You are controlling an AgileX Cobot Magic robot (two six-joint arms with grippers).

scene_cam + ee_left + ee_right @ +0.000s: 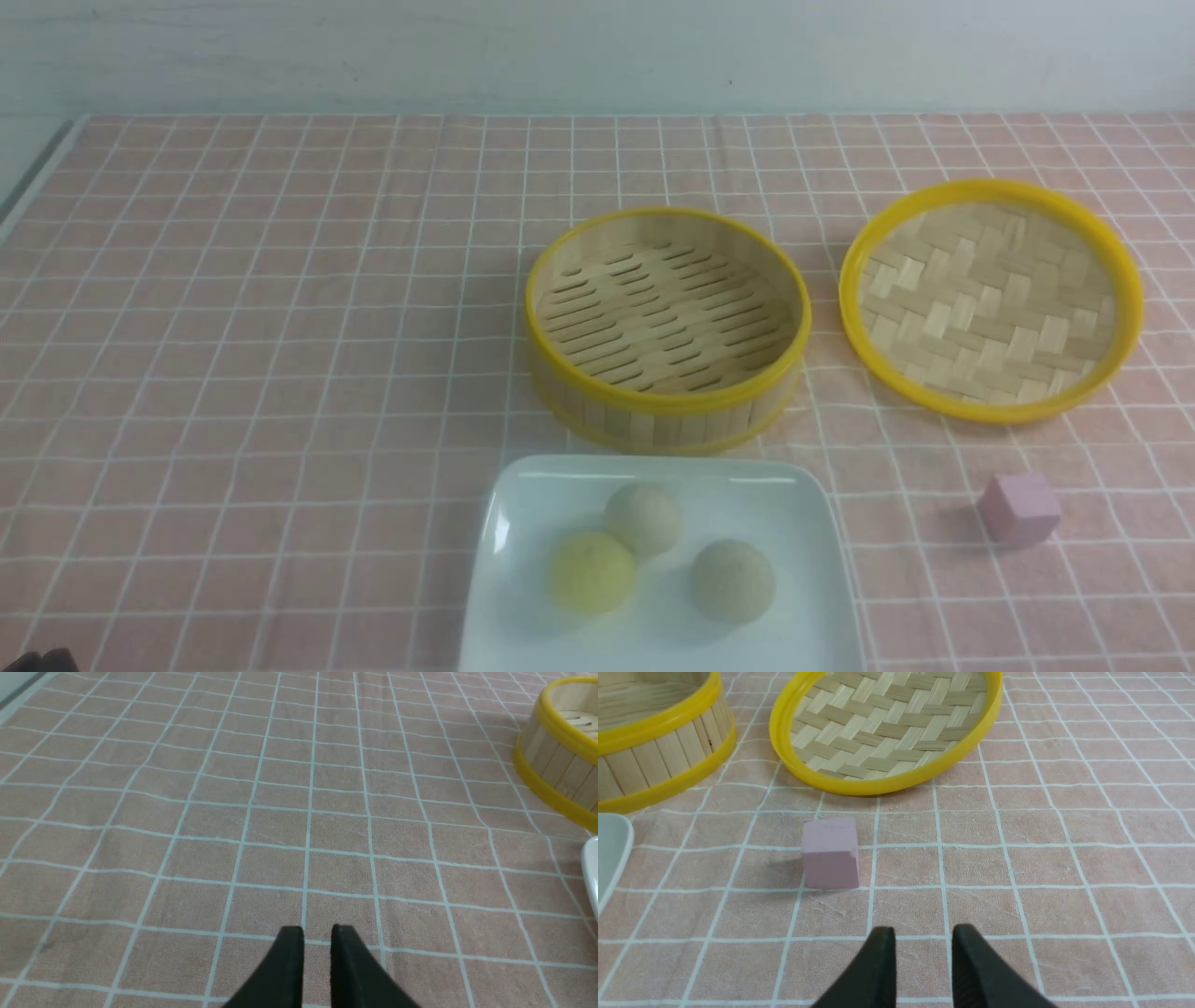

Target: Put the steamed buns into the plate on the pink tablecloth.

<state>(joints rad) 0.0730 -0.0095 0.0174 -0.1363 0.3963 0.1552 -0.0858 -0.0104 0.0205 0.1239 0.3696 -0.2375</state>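
The white plate (812, 607) lies on the pink tablecloth (233, 327) at the front centre. Three steamed buns rest on it: a yellow one (591, 571) and two greyish-beige ones (642, 518) (732, 580). My left gripper (317, 933) hovers over bare cloth to the left of the plate, jaws nearly together and empty; the plate's edge (591, 872) shows in its wrist view. My right gripper (923, 933) hovers over cloth to the right of the plate, jaws slightly apart and empty, close to the pink cube (830, 858). The buns are out of both wrist views.
The empty bamboo steamer basket (667, 327) stands just behind the plate. Its woven lid (990, 299) lies upturned at the right. The pink cube (1019, 509) sits in front of the lid. The table's left edge (37, 177) shows at far left.
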